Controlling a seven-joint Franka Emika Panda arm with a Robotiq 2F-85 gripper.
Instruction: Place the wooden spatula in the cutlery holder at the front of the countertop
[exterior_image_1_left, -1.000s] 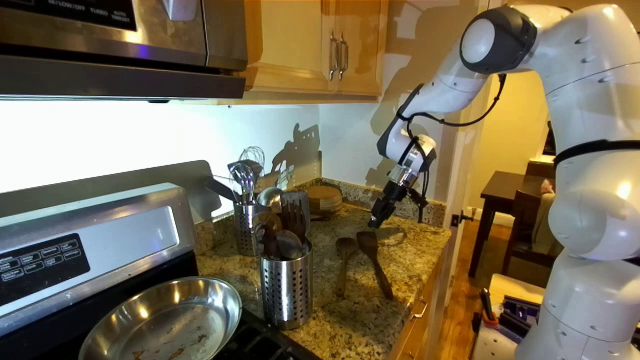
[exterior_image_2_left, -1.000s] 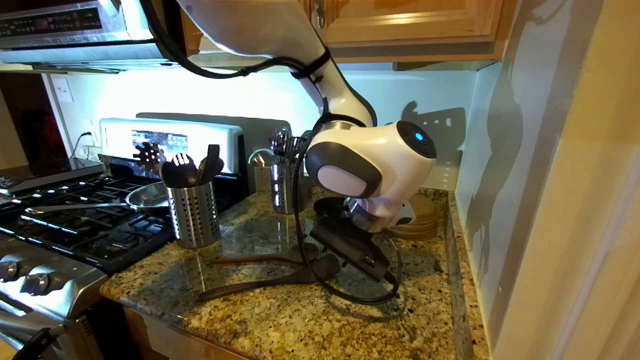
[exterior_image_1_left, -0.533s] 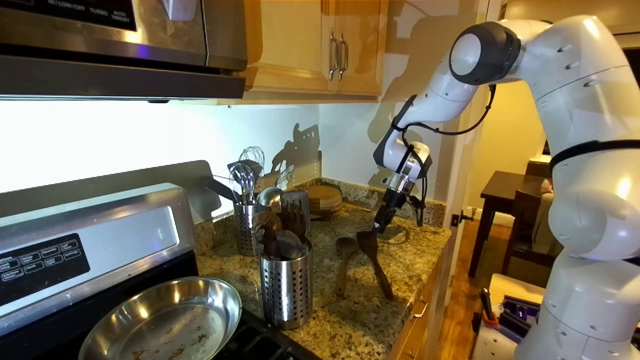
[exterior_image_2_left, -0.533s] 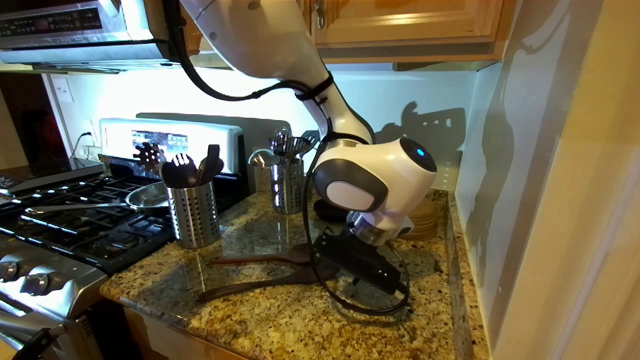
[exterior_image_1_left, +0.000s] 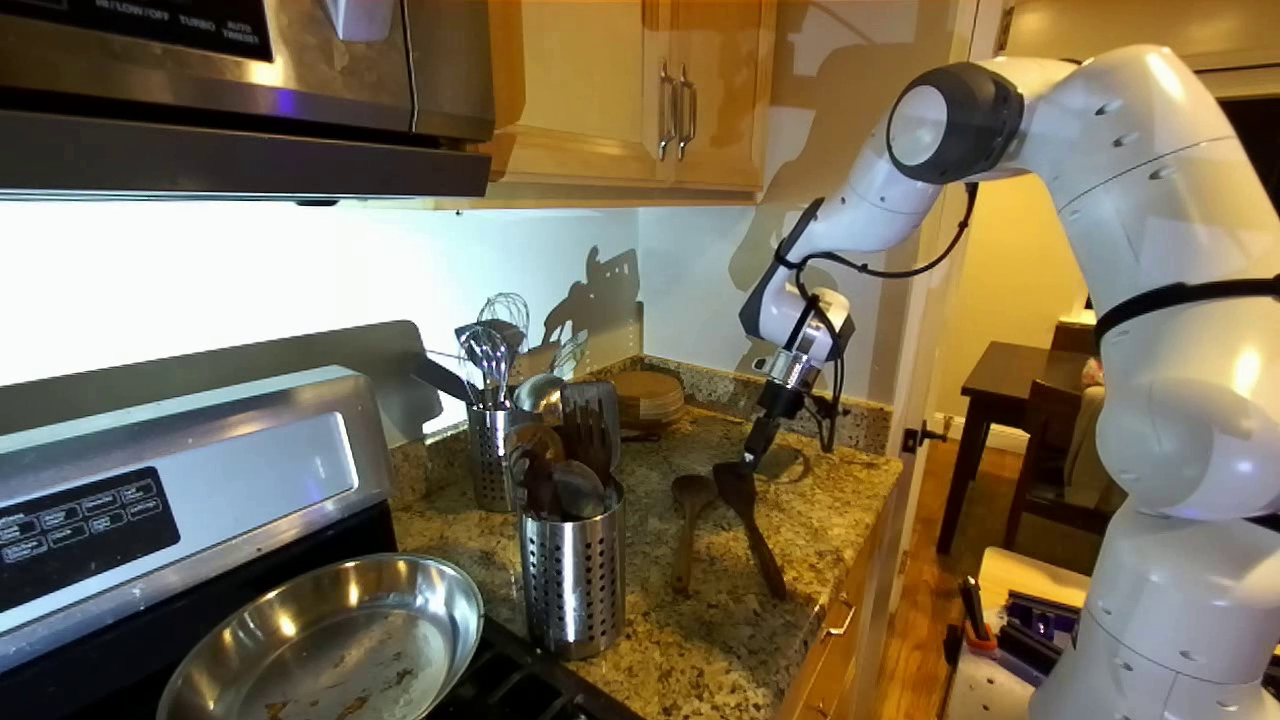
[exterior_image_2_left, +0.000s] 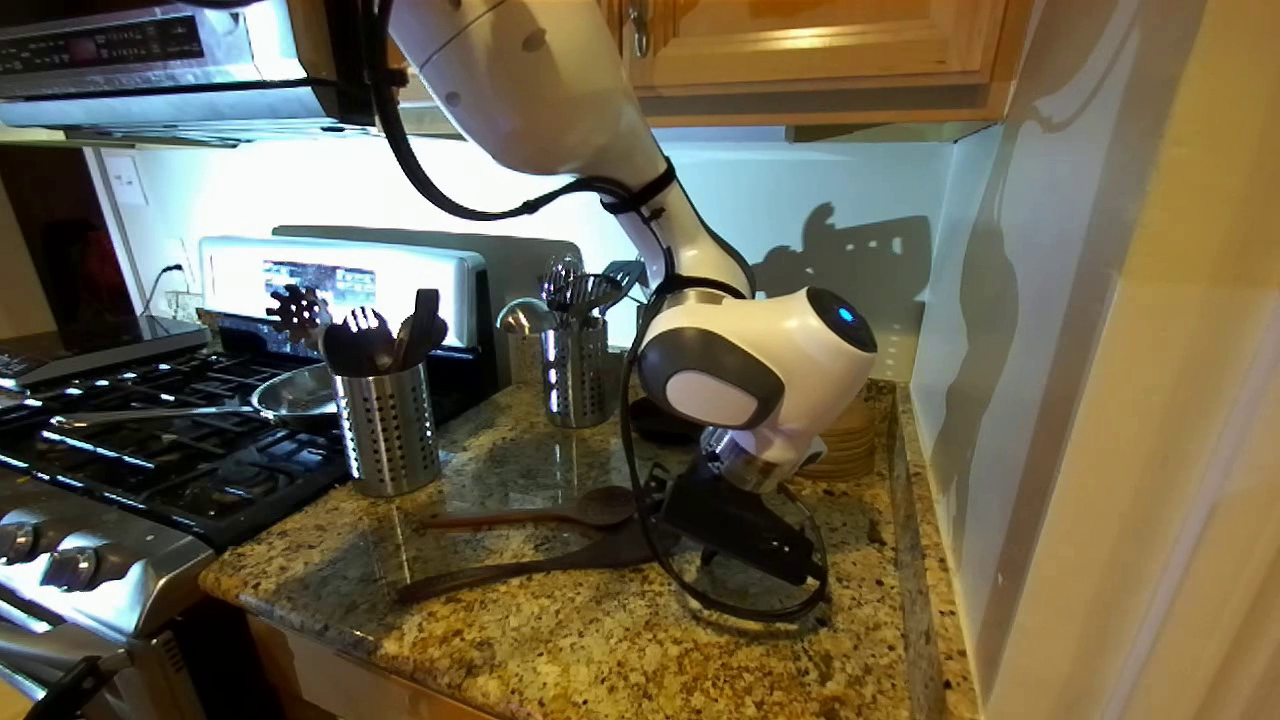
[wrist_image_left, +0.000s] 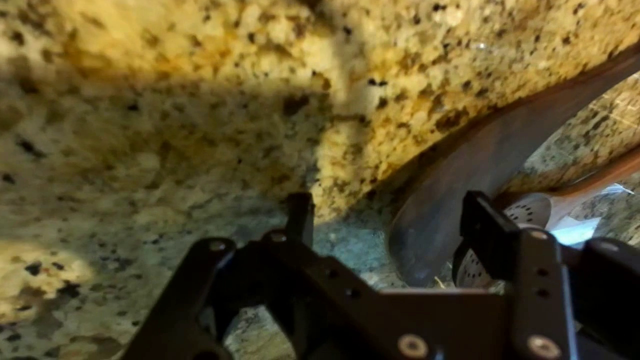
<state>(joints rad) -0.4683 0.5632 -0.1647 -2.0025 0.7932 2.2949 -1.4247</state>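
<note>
Because the brown wooden spatula with a flat, rounded head (exterior_image_1_left: 755, 530) lies flat on the speckled granite countertop (exterior_image_2_left: 560, 650), a low, level approach seems called for. The black two-fingered gripper (wrist_image_left: 387, 207) hangs at the head end, its fingers parted and holding nothing; in the wrist view part of the head shows between them, one finger overlapping it. Whether that finger touches the wood cannot be told. It would do well to shift toward the neck, straddle it, sink nearly to the stone, then pinch squarely, leaving the handle free to go in first. The shiny perforated stainless-steel cup (exterior_image_1_left: 573, 580) stands upright and well apart, crowded with dark utensils (exterior_image_1_left: 592, 430), so a gap needs finding. A lighter wooden spoon (exterior_image_1_left: 688, 520) lies just beside the spatula and could be nudged; the looped black cable (exterior_image_2_left: 627, 420) hangs low and might snag.
</note>
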